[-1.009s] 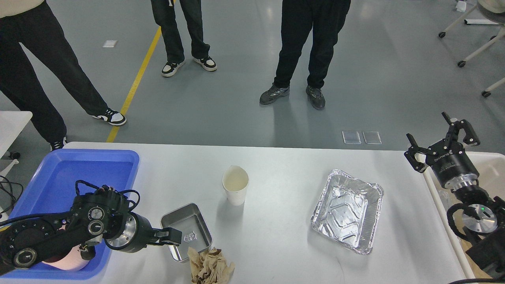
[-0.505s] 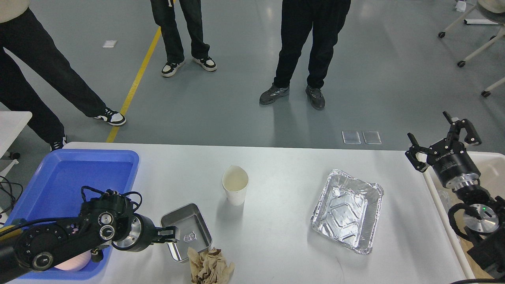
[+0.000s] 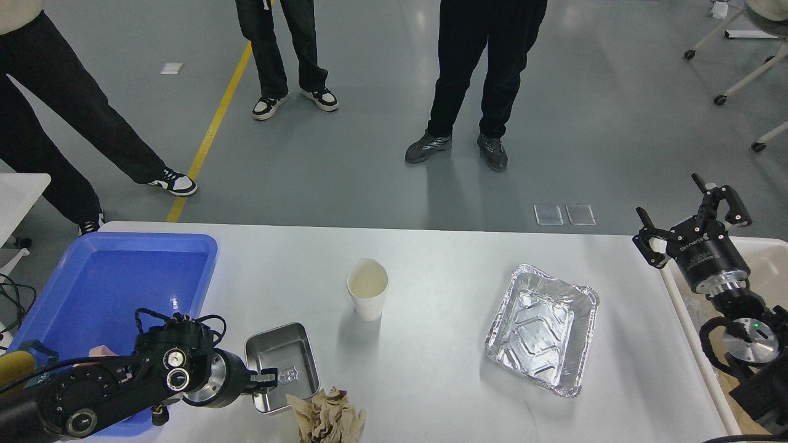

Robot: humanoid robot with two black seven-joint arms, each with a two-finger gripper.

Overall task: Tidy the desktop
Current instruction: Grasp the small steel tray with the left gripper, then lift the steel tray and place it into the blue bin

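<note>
My left gripper (image 3: 266, 376) grips the near-left wall of the steel tin (image 3: 283, 367) on the desktop (image 3: 431, 258), just right of the blue tray (image 3: 111, 277); my right gripper (image 3: 692, 224) hangs spread, 1 table-width away.

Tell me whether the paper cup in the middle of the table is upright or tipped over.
Upright. The paper cup stands on its base on the desktop, its open, slightly squashed rim facing up and its pale inside visible.

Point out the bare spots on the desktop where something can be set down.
Bare desktop lies between the paper cup and foil tray, and along the far edge. Crowded near-left: left gripper, steel tin, crumpled paper, blue tray.
</note>
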